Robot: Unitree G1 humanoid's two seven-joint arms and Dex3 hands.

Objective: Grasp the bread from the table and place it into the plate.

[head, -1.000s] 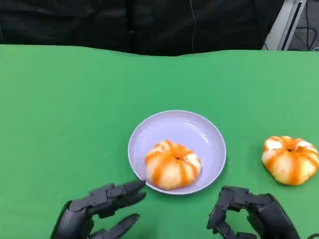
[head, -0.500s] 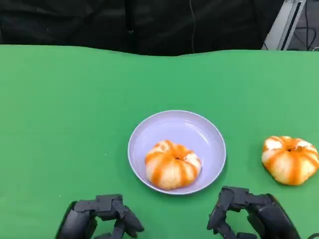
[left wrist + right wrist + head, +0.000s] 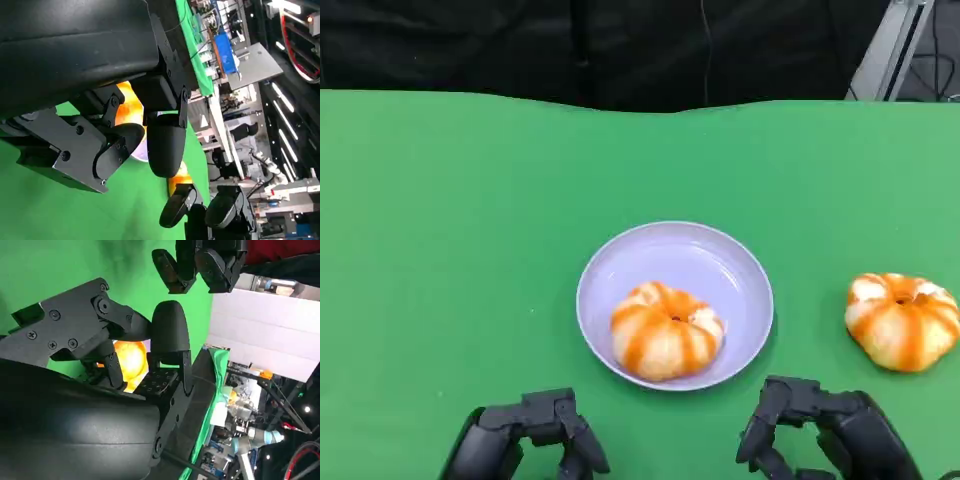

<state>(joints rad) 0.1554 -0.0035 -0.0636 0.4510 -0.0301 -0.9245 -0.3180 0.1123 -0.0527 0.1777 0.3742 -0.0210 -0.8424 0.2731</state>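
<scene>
Green cloth is covering the worktop, and a dark backdrop is running along its far edge at 12 o'clock. A lavender plate is sitting near the middle of the worktop, slightly toward 6 o'clock. One bread in the plate, a round bun with orange stripes, is lying on the plate's near half, at about 7 o'clock of the plate's centre, inside the rim. A second bread on the worktop of the same kind is resting on the green cloth at 3 o'clock of the plate, apart from its rim and touching nothing else.

Both robot hands are staying low at 6 o'clock, short of the plate. The left robot hand is lying at about 7 o'clock of the plate, its black fingers curled inward on nothing. The right robot hand is lying at about 5 o'clock of the plate, fingers likewise bent in and gripping nothing; the bread on the worktop is sitting beyond it toward 1 o'clock, not in contact.

From the left wrist camera, the curled fingers are showing against the green cloth with orange bread partly hidden behind them. From the right wrist camera, the bent fingers are framing a patch of orange bread, and the other hand is showing beyond them.
</scene>
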